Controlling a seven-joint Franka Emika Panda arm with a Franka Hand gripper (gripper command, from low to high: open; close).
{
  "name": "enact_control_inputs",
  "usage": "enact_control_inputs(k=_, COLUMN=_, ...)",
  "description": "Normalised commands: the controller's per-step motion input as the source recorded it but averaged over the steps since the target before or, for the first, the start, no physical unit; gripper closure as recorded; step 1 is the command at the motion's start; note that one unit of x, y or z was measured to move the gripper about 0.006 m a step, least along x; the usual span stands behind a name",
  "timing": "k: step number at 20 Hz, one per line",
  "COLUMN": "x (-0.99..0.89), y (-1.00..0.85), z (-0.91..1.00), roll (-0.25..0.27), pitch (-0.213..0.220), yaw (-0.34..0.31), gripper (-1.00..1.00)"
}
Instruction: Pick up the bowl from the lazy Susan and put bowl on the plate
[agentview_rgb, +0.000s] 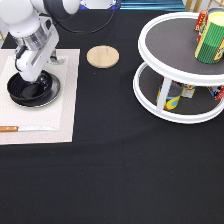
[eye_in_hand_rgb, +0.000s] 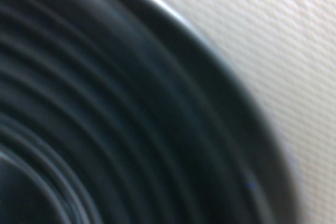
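Observation:
The glossy black bowl (agentview_rgb: 31, 91) sits on the white placemat at the exterior view's left, off the lazy Susan (agentview_rgb: 170, 42). A thin silvery edge of the plate (agentview_rgb: 58, 86) shows under the bowl's right side; the rest of the plate is hidden. My gripper (agentview_rgb: 29, 79) is right over the bowl's far part, down at its rim. The hand hides how it stands on the bowl. In the wrist view the bowl's ribbed inside (eye_in_hand_rgb: 112, 125) fills most of the picture.
A woven white placemat (agentview_rgb: 65, 112) (eye_in_hand_rgb: 285, 60) lies under the bowl, with a wooden-handled knife (agentview_rgb: 25, 128) near its front edge. A round wooden coaster (agentview_rgb: 103, 56) lies on the black cloth. Cans (agentview_rgb: 211, 37) stand on both tiers of the lazy Susan.

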Motion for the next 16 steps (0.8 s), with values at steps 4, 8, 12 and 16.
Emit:
enact_control_inputs(k=4, x=-0.02, y=0.09, z=0.96, roll=-0.009, pitch=0.126, yaw=0.0, gripper=-1.0)
enact_control_inputs(k=8, x=0.08, y=-0.07, z=0.82, roll=-0.025, pitch=0.111, yaw=-0.013, gripper=-1.0)
enact_control_inputs(k=12, x=0.1, y=0.0, z=0.18, roll=-0.043, pitch=0.043, yaw=-0.027, gripper=-1.0)
enact_control_inputs(k=16, x=0.0, y=0.0, z=0.0, roll=0.0, pitch=0.0, yaw=0.0, gripper=-1.0)
